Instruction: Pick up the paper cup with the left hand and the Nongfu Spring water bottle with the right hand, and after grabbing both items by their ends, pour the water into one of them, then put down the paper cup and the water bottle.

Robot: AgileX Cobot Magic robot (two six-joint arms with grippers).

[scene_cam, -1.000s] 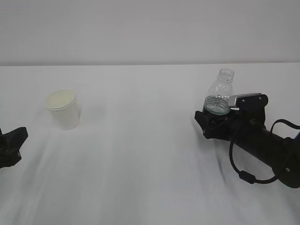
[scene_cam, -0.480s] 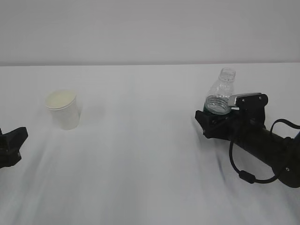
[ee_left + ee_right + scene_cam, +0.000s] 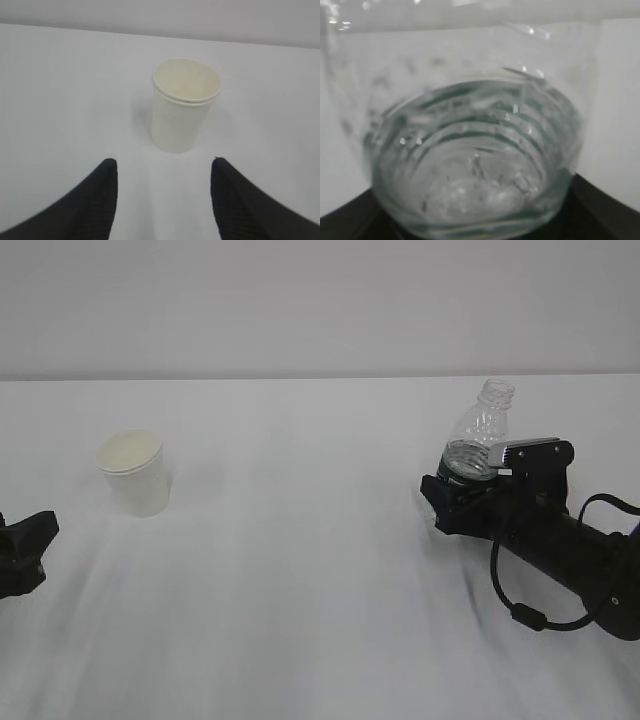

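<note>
Your right gripper clamps the bottle base, tilted; left gripper gapes before the paper cup.

On my left the paper cup stands upright on the table, with the left gripper just in front of it, apart from it. Well off to my right, the Nongfu Spring water bottle sits tilted in the right gripper.
</note>
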